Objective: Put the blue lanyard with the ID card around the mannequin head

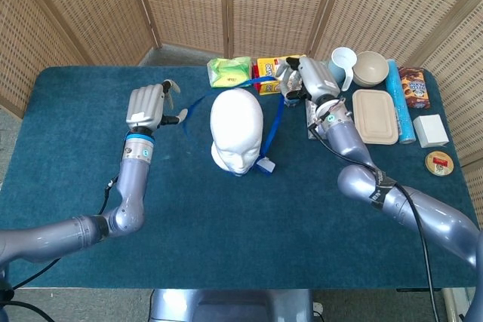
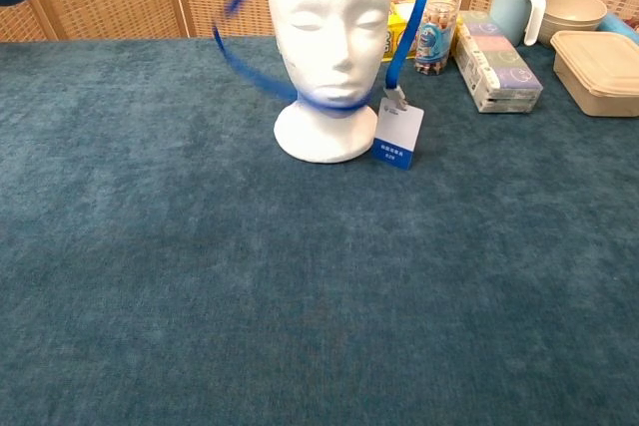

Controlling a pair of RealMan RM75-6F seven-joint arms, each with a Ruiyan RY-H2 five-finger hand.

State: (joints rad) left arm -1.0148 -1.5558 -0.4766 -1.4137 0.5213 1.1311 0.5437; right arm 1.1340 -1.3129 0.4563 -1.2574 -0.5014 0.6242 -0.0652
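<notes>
- A blue tabletop [image 1: 226, 239] carries everything, with a woven wicker screen [image 1: 181, 1] standing behind it.
- A green packet [image 1: 230, 71] lies at the far edge, just beside a yellow snack box [image 1: 268, 65].
- A small printed cup [image 2: 436, 35] stands near a pastel carton [image 2: 496, 60] lying on its side.
- A pale blue mug [image 1: 343, 62] stands beside a beige bowl [image 1: 370, 68].
- A beige lidded container [image 1: 375, 116] sits next to a blue tube [image 1: 400, 102].
- A brown snack bag [image 1: 413, 87], a white box [image 1: 431, 130] and a round tin [image 1: 439, 163] line the right edge.
</notes>
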